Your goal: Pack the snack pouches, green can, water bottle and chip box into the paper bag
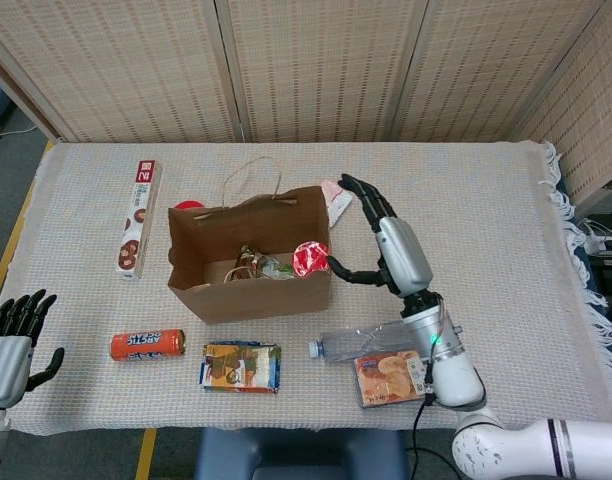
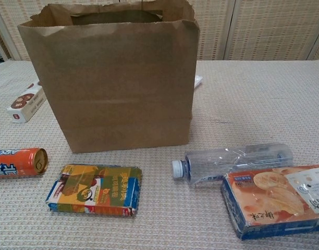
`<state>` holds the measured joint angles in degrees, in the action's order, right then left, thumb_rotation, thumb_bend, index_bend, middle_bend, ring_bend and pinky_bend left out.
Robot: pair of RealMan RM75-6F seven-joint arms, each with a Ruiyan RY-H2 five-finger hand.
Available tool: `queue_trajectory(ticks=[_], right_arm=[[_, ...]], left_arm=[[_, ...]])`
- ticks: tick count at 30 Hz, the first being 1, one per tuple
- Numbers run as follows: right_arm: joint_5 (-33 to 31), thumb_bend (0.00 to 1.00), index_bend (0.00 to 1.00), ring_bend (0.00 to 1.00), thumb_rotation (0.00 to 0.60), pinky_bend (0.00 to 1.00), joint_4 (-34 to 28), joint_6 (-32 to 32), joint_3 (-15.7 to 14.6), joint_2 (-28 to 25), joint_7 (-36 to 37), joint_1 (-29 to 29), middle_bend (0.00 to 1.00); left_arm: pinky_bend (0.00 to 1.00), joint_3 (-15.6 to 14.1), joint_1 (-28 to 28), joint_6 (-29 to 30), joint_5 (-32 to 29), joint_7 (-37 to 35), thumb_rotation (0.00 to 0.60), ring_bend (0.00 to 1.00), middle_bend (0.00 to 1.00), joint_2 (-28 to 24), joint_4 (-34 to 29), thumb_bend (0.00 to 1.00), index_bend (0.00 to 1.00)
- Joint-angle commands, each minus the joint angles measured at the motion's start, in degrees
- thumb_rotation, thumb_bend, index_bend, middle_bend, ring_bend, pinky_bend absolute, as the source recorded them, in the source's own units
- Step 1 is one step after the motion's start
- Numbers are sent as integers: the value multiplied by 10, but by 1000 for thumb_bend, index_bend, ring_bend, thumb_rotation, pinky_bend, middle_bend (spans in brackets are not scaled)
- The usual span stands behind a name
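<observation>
The brown paper bag (image 1: pixel 248 290) (image 2: pixel 112 83) stands open mid-table. The green can's red lid (image 1: pixel 311 257) shows inside it at the right end, beside crumpled wrappers. My right hand (image 1: pixel 388 248) hovers just right of the bag, fingers spread, holding nothing. The water bottle (image 1: pixel 361 340) (image 2: pixel 232 161) lies in front of the bag, with an orange snack pouch (image 1: pixel 391 375) (image 2: pixel 277 200) beside it. A yellow-blue pouch (image 1: pixel 241 367) (image 2: pixel 94 190) lies front centre. The long chip box (image 1: pixel 138 217) (image 2: pixel 26 101) lies left of the bag. My left hand (image 1: pixel 11 340) rests empty at the front left corner.
An orange can (image 1: pixel 147 345) (image 2: pixel 16 161) lies on its side front left. A white-pink pouch (image 1: pixel 336 200) and a red object (image 1: pixel 189 207) sit behind the bag. Woven screens close off the table's far side.
</observation>
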<state>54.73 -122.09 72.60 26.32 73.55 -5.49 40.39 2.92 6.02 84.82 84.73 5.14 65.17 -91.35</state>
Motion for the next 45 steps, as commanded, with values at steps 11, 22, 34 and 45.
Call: queue_trajectory(ticks=[11, 22, 34, 45], right_arm=[[68, 178, 0, 41, 600, 81, 29, -171, -130, -231, 63, -121, 84], [26, 62, 0, 41, 600, 82, 88, -184, -204, -117, -141, -75, 82], [-108, 62, 0, 41, 600, 82, 128, -161, -224, 11, -303, 0, 82], [-168, 62, 0, 41, 600, 82, 156, -147, -228, 63, -334, 32, 82]], left_arm=[[0, 1, 0, 3, -1, 16, 600, 0, 0, 4, -3, 389, 59], [0, 1, 0, 3, -1, 16, 600, 0, 0, 5, -1, 389, 58], [0, -1, 1, 0, 3, 4, 600, 0, 0, 2, 1, 389, 58], [0, -1, 2, -3, 4, -3, 600, 0, 0, -1, 1, 389, 58]])
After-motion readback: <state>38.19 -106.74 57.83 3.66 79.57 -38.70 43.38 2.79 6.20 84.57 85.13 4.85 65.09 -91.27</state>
